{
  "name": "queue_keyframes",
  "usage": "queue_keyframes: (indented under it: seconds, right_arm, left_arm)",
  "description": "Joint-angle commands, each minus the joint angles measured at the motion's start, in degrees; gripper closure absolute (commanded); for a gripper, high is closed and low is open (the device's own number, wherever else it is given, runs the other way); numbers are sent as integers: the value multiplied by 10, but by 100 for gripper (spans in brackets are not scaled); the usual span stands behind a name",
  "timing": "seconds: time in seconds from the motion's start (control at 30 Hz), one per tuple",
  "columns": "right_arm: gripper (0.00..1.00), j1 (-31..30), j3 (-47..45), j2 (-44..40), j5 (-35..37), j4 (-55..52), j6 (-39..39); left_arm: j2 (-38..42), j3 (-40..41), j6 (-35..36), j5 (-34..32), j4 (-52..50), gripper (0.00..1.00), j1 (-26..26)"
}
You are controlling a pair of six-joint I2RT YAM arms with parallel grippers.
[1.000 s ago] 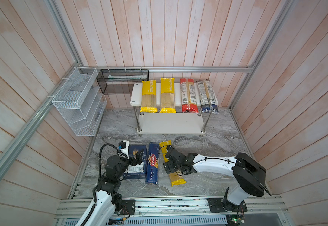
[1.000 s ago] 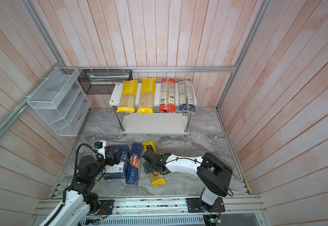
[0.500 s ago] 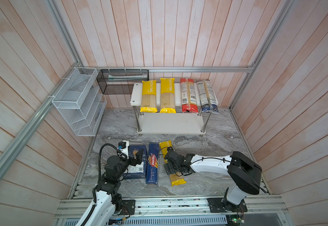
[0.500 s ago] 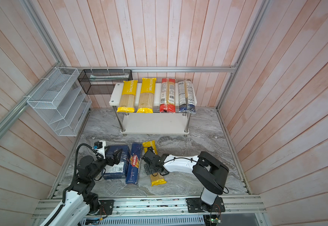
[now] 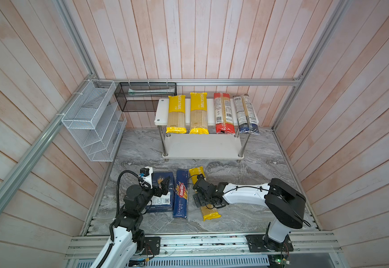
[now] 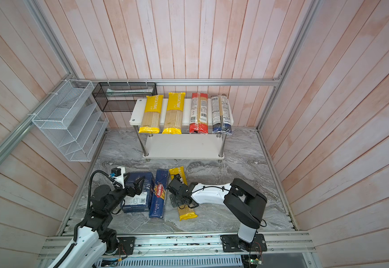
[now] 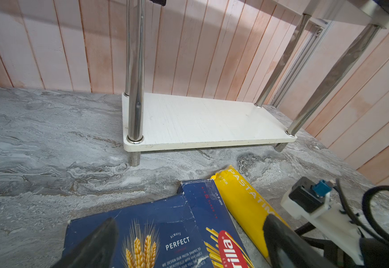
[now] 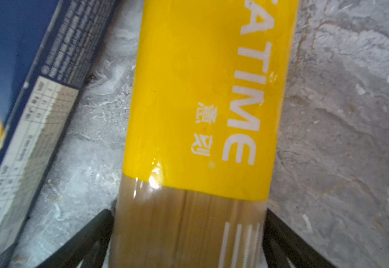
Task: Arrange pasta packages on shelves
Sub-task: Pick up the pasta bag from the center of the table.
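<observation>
Right wrist view: a long yellow PASTATIME spaghetti bag (image 8: 200,104) with a see-through middle lies flat on the grey marble bench (image 8: 339,139). The right gripper (image 8: 187,211) is low over the middle of the bag. Its two black fingers (image 8: 96,229) are spread wide, one on each side of the bag. The tips sit right beside the bag's sides, and I cannot tell if they press on it. In both top views this bag lies near the front edge of the bench, about halfway along it, with one end pointing at the rack.

Just beside the bag, on its left, a thin dark blue Barilla spaghetti box (image 5: 181,197) lies flat and points nearly the same way. Right beside that, further left, lies a wider dark blue pasta box (image 5: 168,204). The left gripper (image 5: 163,186) hangs over the wide box. The left wrist view shows its dark fingers (image 7: 91,246) spread apart above the box top.

At the middle of the back edge of the bench stands a small rack on chrome tube legs (image 5: 244,143). Four bags lie side by side on its upper white board (image 5: 162,111). From left to right they are two more yellow PASTATIME bags (image 5: 176,113) (image 5: 198,113), a red-ended bag (image 5: 222,113) and a dark-blue-ended bag (image 5: 246,113). Their near ends stick out over the board's front edge. The lower white board (image 5: 202,146) sits under it, close to the bench.

A white wire mesh basket (image 5: 91,120) hangs on the left wall. A black mesh basket (image 5: 146,97) hangs on the back wall near the back left corner, just beside the upper board.
</observation>
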State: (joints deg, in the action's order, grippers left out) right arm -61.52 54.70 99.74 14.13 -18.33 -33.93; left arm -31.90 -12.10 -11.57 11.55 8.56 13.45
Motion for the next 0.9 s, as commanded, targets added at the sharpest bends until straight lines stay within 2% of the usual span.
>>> queue_keyframes:
  seconds: [0.0, 0.5, 0.87]
  right_arm:
    - [2, -3, -12, 14, 9, -18, -13]
    - [15, -4, -50, 5, 5, 43, -35]
    - [33, -4, -71, -39, 22, 60, -28]
  left_arm:
    - [3, -4, 8, -3, 8, 0, -2]
    - [7, -2, 8, -4, 8, 0, -2]
    - [10, -1, 8, -4, 8, 0, -2]
